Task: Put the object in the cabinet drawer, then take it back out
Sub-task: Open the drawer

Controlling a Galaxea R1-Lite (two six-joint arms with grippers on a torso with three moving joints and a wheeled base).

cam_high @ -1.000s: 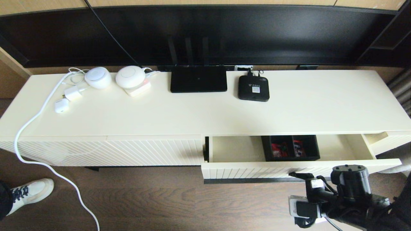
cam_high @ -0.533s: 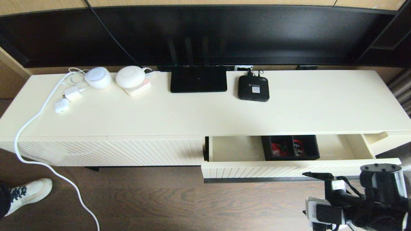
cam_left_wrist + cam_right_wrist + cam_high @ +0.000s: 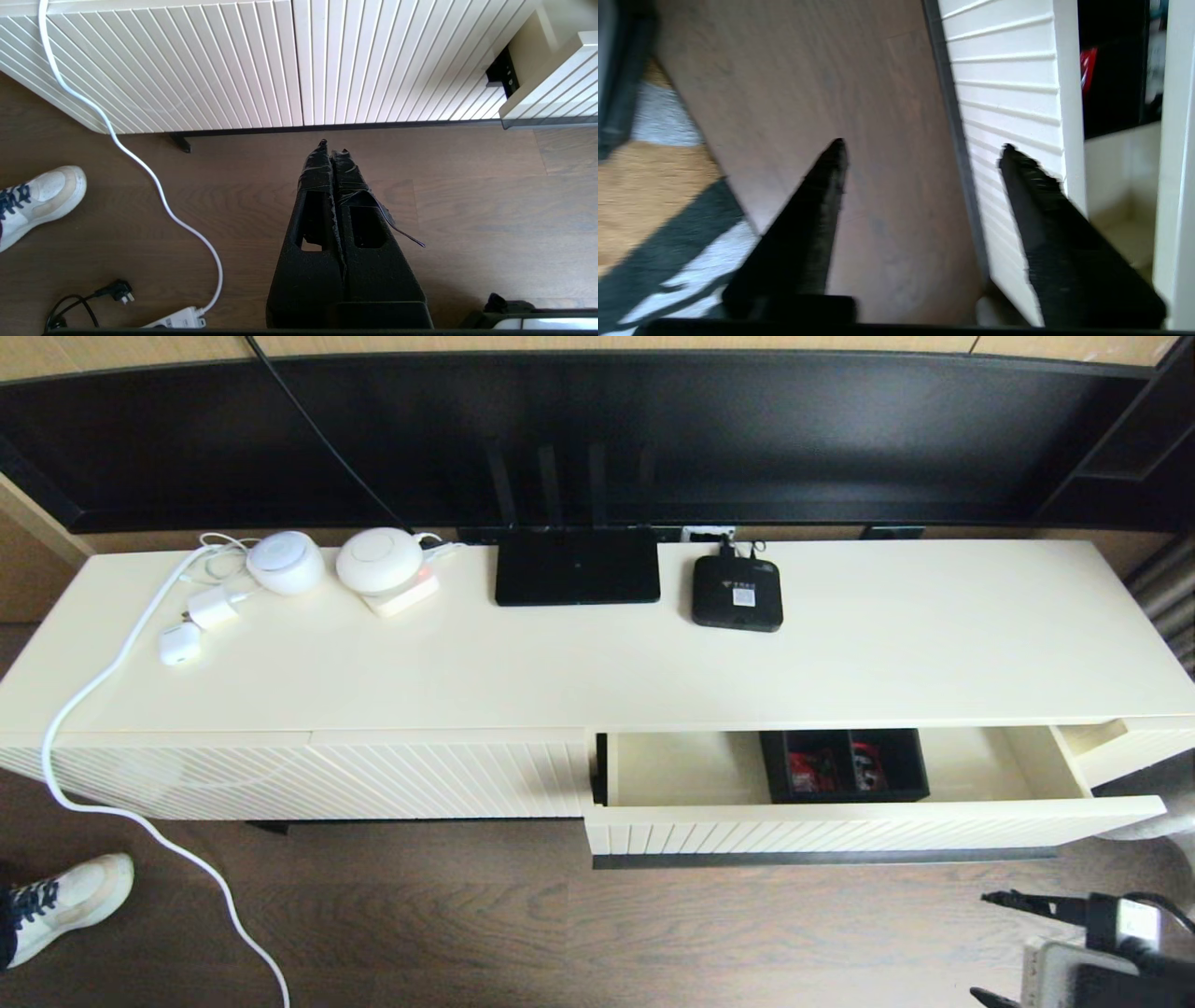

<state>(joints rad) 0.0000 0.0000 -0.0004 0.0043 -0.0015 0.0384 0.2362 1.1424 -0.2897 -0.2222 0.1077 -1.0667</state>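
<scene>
The cabinet drawer [image 3: 840, 826] stands pulled out on the right half of the cabinet, its dark bar handle [image 3: 822, 859] along the lower edge. Inside it sits the black organizer box [image 3: 845, 765] with red items showing. My right gripper [image 3: 923, 147] is open and empty, well above the floor in front of the drawer's right end and apart from it. The right wrist view shows the ribbed drawer front [image 3: 1008, 93] and the box [image 3: 1111, 93] beyond it. My left gripper [image 3: 331, 147] is shut on nothing, over the floor before the diagonal-ribbed panel [image 3: 187, 60].
On the cabinet top stand a flat black router [image 3: 577, 565], a small black set-top box [image 3: 737, 593] and white devices [image 3: 378, 560]. A white cable [image 3: 112, 803] hangs to a power strip [image 3: 175, 319]. A person's shoe [image 3: 65, 905] is at the left; a rug [image 3: 644, 210] is near my right gripper.
My right arm has drawn back toward the lower right, away from the drawer front. The drawer stays open with the box inside.
</scene>
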